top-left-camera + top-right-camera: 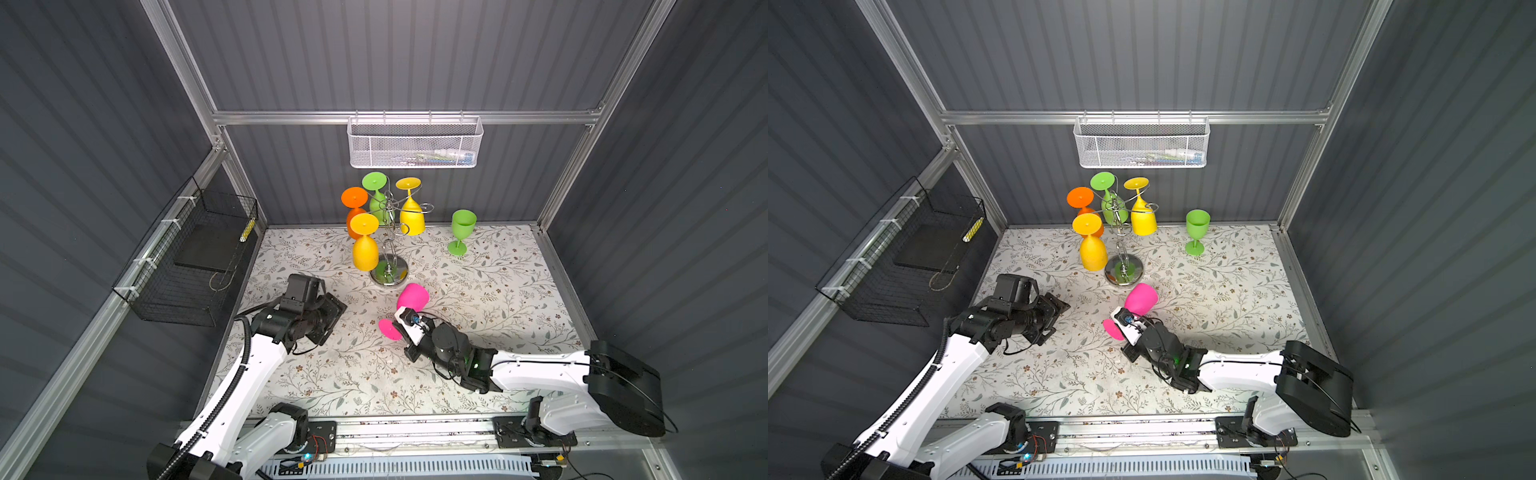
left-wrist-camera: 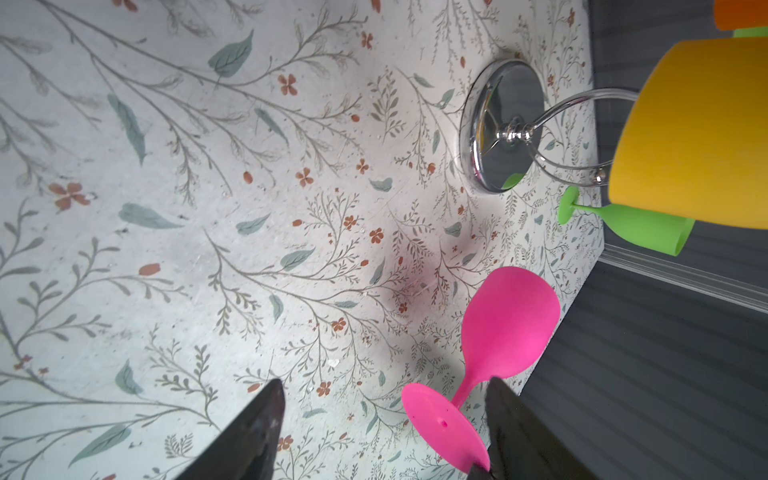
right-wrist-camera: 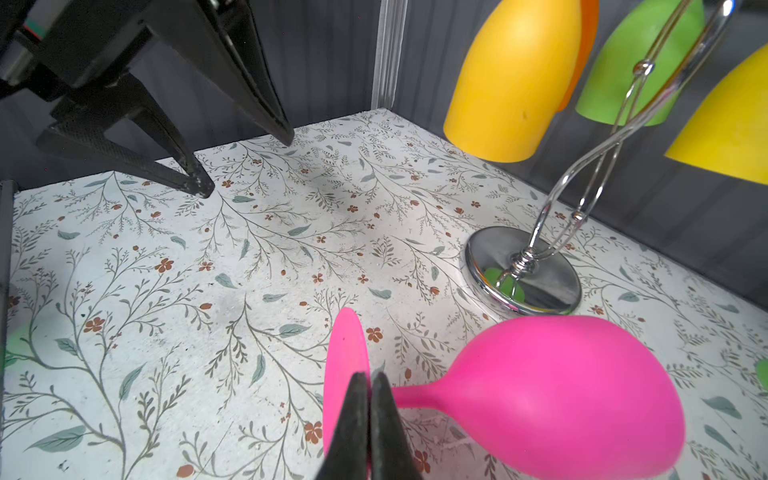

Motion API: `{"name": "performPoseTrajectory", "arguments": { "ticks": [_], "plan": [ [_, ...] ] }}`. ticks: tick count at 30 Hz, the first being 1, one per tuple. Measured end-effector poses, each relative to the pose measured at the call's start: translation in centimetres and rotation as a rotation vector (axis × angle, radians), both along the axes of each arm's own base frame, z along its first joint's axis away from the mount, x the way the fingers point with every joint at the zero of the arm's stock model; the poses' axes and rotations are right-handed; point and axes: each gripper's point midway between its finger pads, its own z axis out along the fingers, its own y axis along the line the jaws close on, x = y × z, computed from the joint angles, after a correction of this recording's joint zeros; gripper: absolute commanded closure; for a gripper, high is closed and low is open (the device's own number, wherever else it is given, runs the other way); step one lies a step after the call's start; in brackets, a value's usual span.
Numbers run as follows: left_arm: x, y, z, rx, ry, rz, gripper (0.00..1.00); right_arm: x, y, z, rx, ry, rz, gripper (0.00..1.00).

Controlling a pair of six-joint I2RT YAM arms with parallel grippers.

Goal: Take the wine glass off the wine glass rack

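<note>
A pink wine glass (image 1: 412,297) (image 1: 1142,299) (image 3: 561,395) lies on its side above the floral table, just in front of the wine glass rack's chrome disc base (image 1: 389,270) (image 1: 1124,270) (image 3: 523,274). My right gripper (image 3: 370,376) is shut on the rim of its foot (image 1: 390,329). Orange, green and two yellow glasses hang upside down from the rack's curled arms. My left gripper (image 1: 334,322) (image 2: 384,384) is open to the left of the pink glass, empty. In the left wrist view the pink foot (image 2: 444,428) shows beyond the fingers.
A green wine glass (image 1: 461,232) stands upright on the table at the back right. A white mesh basket (image 1: 415,143) hangs on the back wall above the rack. A black wire basket (image 1: 187,257) is fixed to the left wall.
</note>
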Motion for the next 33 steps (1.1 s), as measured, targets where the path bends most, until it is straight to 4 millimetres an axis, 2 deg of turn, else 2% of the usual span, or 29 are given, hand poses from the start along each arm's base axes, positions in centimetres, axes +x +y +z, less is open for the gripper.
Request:
{"name": "performPoseTrajectory", "arguments": {
  "ticks": [4,11,17,23,27,33],
  "plan": [
    [-1.2,-0.8,-1.0,0.018,0.089,0.012,0.28,-0.9,1.2,-1.0,-0.021,-0.070,0.018,1.00],
    [-1.4,-2.1,-3.6,0.030,0.224,0.024,0.32,-2.5,3.2,-1.8,-0.051,-0.189,0.045,1.00],
    [-1.4,-2.3,-3.8,0.000,0.237,0.057,0.33,-3.3,4.2,-2.2,-0.080,-0.254,0.054,1.00],
    [-1.6,-2.7,-4.6,-0.026,0.254,0.077,0.36,-4.6,5.6,-1.6,-0.080,-0.307,0.082,1.00],
    [-1.9,-3.0,-5.2,-0.033,0.268,0.078,0.39,-4.7,5.9,-1.6,-0.089,-0.325,0.085,1.00],
    [-1.6,-3.7,-5.0,-0.057,0.255,0.074,0.43,-4.6,6.0,-1.7,-0.100,-0.340,0.078,1.00]
  ]
}}
